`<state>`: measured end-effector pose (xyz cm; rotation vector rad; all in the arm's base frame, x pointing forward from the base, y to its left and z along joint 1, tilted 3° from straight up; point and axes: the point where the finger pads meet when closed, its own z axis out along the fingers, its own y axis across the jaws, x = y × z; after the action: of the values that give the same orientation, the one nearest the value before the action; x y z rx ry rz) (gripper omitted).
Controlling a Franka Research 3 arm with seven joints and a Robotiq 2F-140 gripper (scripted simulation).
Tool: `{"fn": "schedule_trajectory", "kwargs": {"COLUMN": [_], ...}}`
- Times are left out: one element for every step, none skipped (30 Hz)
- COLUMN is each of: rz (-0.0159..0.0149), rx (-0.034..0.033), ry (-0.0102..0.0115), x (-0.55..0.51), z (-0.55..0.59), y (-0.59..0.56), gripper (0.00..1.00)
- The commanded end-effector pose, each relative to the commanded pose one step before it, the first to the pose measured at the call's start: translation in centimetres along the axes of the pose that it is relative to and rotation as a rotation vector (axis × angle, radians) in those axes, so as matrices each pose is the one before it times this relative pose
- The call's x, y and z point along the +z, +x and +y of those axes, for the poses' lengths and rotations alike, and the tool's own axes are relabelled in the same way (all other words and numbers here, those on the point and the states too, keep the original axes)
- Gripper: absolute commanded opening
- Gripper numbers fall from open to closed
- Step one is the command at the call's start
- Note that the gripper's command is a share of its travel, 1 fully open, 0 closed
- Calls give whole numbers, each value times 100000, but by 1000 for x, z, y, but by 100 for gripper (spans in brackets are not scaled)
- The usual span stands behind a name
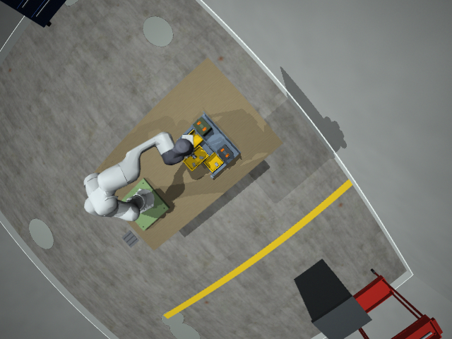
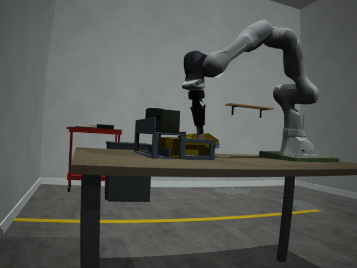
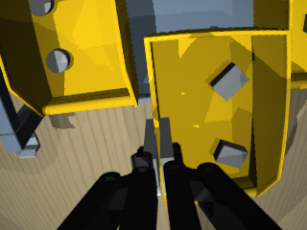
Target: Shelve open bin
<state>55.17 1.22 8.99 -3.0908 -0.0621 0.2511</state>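
Observation:
My gripper (image 3: 159,132) (image 2: 201,132) (image 1: 195,157) is shut on the left side wall of the yellow open bin (image 3: 205,115) (image 2: 211,139) and holds it just above the table (image 1: 204,83) (image 2: 144,164). Two grey parts (image 3: 229,82) (image 3: 230,152) lie in the bin. Its far end is at the front of the blue-grey shelf (image 3: 192,0) (image 1: 219,140) (image 2: 157,145), in line with the gap between two other yellow bins (image 3: 77,45) (image 3: 297,19). Those two bins (image 1: 197,138) (image 1: 214,162) stand on the shelf to either side. In the overhead view the wrist hides my fingers.
Two dark boxes (image 1: 202,126) (image 1: 224,151) (image 2: 163,119) sit on the shelf's upper board. The arm's green base plate (image 1: 149,215) (image 2: 299,157) is at the table's other end. A red cart (image 2: 92,131) and a wall shelf (image 2: 249,106) stand off the table.

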Motion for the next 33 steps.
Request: {"fn": "schedule_trajectory", "kwargs": {"rz": [-131, -1, 0, 0, 0, 0, 0, 0, 0, 0, 0, 0, 0, 0, 0, 0, 0, 0, 0, 0, 0, 0, 0, 0, 0, 0, 0, 0, 0, 0, 0, 0, 0], "rx": [-404, 0, 1, 1, 0, 0, 0, 0, 0, 0, 0, 0, 0, 0, 0, 0, 0, 0, 0, 0, 0, 0, 0, 0, 0, 0, 0, 0, 0, 0, 0, 0, 0], "ry": [551, 1, 0, 0, 0, 0, 0, 0, 0, 0, 0, 1, 1, 1, 0, 0, 0, 0, 0, 0, 0, 0, 0, 0, 0, 0, 0, 0, 0, 0, 0, 0, 0], "x": [-123, -8, -8, -7, -7, 0, 0, -6, -6, -5, -5, -5, -4, -4, -3, -3, -3, -2, -2, -2, -2, -1, 0, 0, -1, -1, -1, -1, 0, 0, 0, 0, 0], "z": [-149, -1, 0, 0, 0, 0, 0, 0, 0, 0, 0, 0, 0, 0, 0, 0, 0, 0, 0, 0, 0, 0, 0, 0, 0, 0, 0, 0, 0, 0, 0, 0, 0], "y": [173, 47, 45, 42, 40, 0, 0, 37, 35, 32, 30, 28, 26, 23, 21, 19, 17, 15, 13, 12, 10, 9, 0, 0, 7, 6, 5, 3, 3, 2, 1, 1, 0], "gripper": [0, 0, 0, 0, 0, 0, 0, 0, 0, 0, 0, 0, 0, 0, 0, 0, 0, 0, 0, 0, 0, 0, 0, 0, 0, 0, 0, 0, 0, 0, 0, 0, 0]}}
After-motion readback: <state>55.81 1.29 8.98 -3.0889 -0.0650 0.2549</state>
